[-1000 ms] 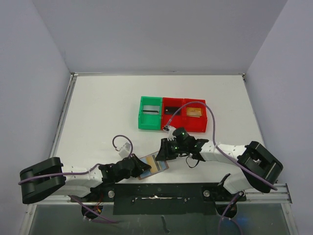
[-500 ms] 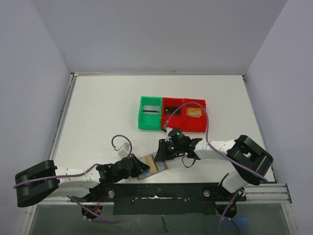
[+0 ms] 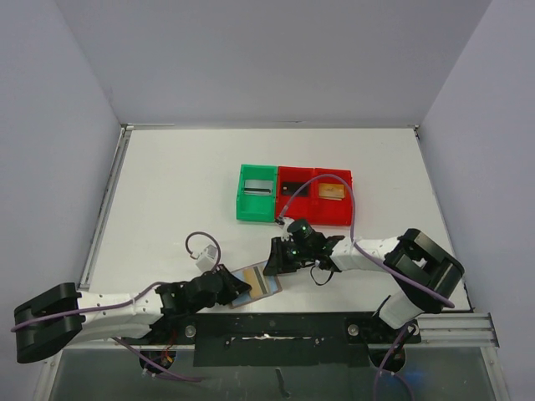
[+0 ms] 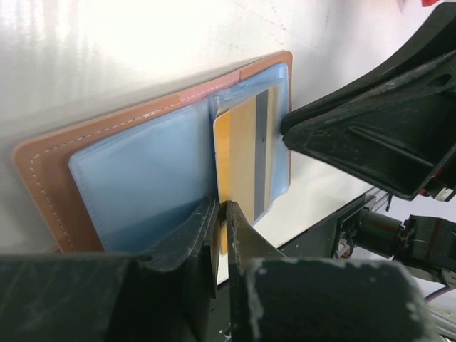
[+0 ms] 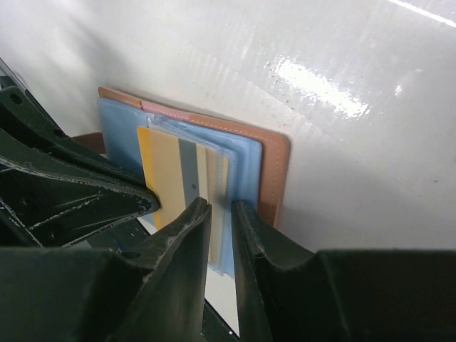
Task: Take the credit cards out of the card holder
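The left arm has drawn back toward its base, dragging the card holder [image 3: 256, 286] with it, and the right gripper [image 5: 219, 206] has followed. The left gripper [image 4: 219, 214] is pinched closed at the middle of the holder, keeping it spread open. A gold card [image 4: 242, 157] sticks partly out of the holder's blue pocket. The right gripper's jaws stand narrowly apart at that card's outer edge, with no sure grip yet, so this card looks next to be drawn. Well beyond the holder sit a green bin [image 3: 256, 193] and red bins [image 3: 314, 197] with cards [image 3: 333, 192] in them. The pocket's flap and the crowding left fingers [image 5: 85, 199] may hinder the pull.

Tan card holder [image 4: 135, 178] lies open — gold card [image 4: 242, 153] protruding
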Available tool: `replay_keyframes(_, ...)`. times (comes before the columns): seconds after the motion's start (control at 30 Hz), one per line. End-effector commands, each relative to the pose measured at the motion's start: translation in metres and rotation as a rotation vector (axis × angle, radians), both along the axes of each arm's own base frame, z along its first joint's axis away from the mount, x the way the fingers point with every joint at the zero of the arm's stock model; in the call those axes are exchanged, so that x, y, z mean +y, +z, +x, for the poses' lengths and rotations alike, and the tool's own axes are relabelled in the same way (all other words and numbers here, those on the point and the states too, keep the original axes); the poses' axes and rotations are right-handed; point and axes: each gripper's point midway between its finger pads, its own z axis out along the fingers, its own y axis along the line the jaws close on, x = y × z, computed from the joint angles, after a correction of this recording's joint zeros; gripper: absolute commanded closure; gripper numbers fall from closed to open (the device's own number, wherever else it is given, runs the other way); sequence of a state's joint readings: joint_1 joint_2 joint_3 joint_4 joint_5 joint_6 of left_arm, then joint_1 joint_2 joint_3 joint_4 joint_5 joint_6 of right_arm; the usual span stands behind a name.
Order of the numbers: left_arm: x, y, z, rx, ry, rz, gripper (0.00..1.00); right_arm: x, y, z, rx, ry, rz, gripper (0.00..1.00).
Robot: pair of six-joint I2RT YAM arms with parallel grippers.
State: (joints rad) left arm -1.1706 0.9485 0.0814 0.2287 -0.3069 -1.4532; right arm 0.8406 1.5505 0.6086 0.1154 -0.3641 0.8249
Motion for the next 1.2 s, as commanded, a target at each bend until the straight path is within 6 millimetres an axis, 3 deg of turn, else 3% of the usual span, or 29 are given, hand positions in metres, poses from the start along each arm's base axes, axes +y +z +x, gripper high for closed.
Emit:
replay_keyframes(0.0,0.015,-0.017,-0.005,-0.003,-0.017,0.077,0.92,-0.014,-0.020,0.001,0.008,-0.016,-0.079,0.79)
replay_keyframes(0.47,0.018,-0.016,-0.005,0.002,-0.006,0.083,0.93,-0.021,-0.027,0.002,0.020,-0.036,-0.120,0.81)
replay_keyframes(0.67,0.019,-0.014,-0.005,-0.004,-0.009,0.078,0.84,-0.023,-0.032,0.001,0.028,-0.038,-0.129,0.82)
replay_keyframes(0.87,0.014,-0.011,-0.006,-0.013,-0.014,0.017,0.88,-0.021,-0.028,0.001,0.022,-0.029,-0.113,0.82)
replay_keyframes(1.03,0.014,-0.012,-0.004,-0.008,0.004,0.009,0.75,-0.019,-0.026,0.000,0.019,-0.023,-0.102,0.82)
replay_keyframes(1.17,0.014,-0.011,0.000,-0.007,0.031,0.008,0.70,-0.017,-0.024,0.000,0.017,-0.019,-0.092,0.82)
